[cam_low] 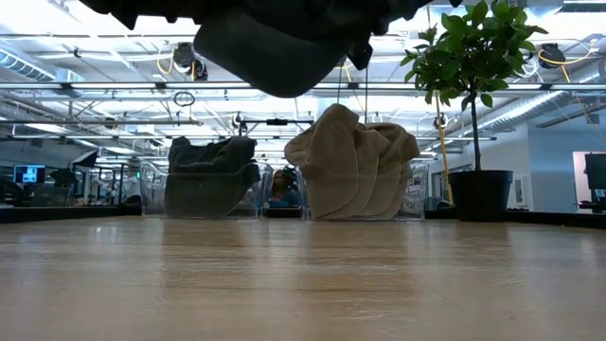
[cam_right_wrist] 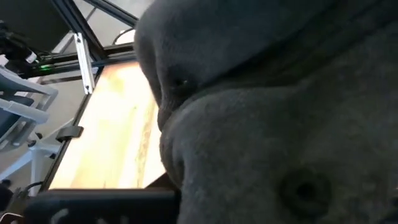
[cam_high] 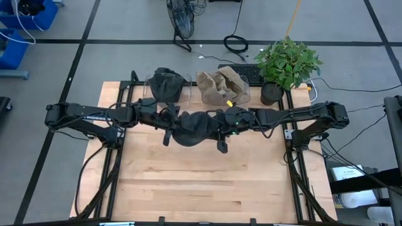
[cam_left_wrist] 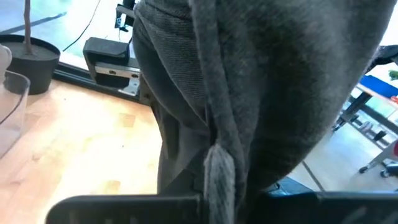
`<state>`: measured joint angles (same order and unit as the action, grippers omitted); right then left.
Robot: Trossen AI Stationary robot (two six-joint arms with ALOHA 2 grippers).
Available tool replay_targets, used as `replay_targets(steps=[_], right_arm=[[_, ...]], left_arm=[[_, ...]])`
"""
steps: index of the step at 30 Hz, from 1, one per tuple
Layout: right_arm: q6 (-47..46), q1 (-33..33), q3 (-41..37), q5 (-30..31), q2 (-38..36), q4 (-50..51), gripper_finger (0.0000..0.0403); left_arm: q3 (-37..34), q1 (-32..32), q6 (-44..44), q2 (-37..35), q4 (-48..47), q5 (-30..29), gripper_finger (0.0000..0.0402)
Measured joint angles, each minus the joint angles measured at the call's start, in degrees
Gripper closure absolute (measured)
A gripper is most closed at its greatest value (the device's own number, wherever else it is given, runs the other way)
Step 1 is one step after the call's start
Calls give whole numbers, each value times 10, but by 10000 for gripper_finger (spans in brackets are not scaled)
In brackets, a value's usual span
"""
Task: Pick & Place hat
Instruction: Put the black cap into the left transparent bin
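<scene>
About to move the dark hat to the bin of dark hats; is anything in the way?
Nothing visible. The dark hat hangs between both grippers, clear above the table; the dark-hat bin lies just beyond.

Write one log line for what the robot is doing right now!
both claws: left claw, right claw | holding: dark hat | state: lifted above table

Held hat (cam_high: 191, 127) is dark charcoal grey, plain knit, no pattern; both arms are black. Far left bin holds dark grey hats (cam_high: 167, 85), the bin to its right holds tan/beige hats (cam_high: 218, 86). Table (cam_high: 201, 182) is light wood with pale plank grain; plant (cam_high: 287, 61) is green in a black pot (cam_high: 271, 93).
</scene>
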<state>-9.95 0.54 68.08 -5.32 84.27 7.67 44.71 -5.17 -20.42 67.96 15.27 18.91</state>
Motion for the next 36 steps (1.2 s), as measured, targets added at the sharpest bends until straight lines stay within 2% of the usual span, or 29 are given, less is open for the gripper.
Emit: replay_targets(steps=[7, 12, 15, 18, 22, 27, 30, 34, 36], right_arm=[[7, 0, 0, 1, -35, 131, 228], [15, 0, 0, -2, -71, 234, 185], [12, -1, -5, 6, -87, 279, 180], [-3, -1, -27, 10, -106, 278, 185], [-18, -1, -82, 10, -133, 231, 196], [-48, -1, -172, 11, -166, 129, 205], [-72, -4, -226, 12, -184, 49, 208], [-119, -14, -285, 48, -204, -59, 213], [-133, -20, -306, 71, -209, -103, 216]], left_arm=[[0, 0, 4, -12, -3, -40, 364], [0, -1, 16, -42, -4, -105, 364], [0, 0, 40, -70, -12, -150, 364], [0, 0, 69, -101, -53, -190, 364], [-1, -13, 91, -135, -121, -221, 364], [-1, -70, 122, -164, -172, -233, 364], [-16, -130, 145, -172, -160, -202, 364], [-65, -239, 134, -169, -86, -75, 364], [-94, -295, 122, -160, -13, -4, 364]])
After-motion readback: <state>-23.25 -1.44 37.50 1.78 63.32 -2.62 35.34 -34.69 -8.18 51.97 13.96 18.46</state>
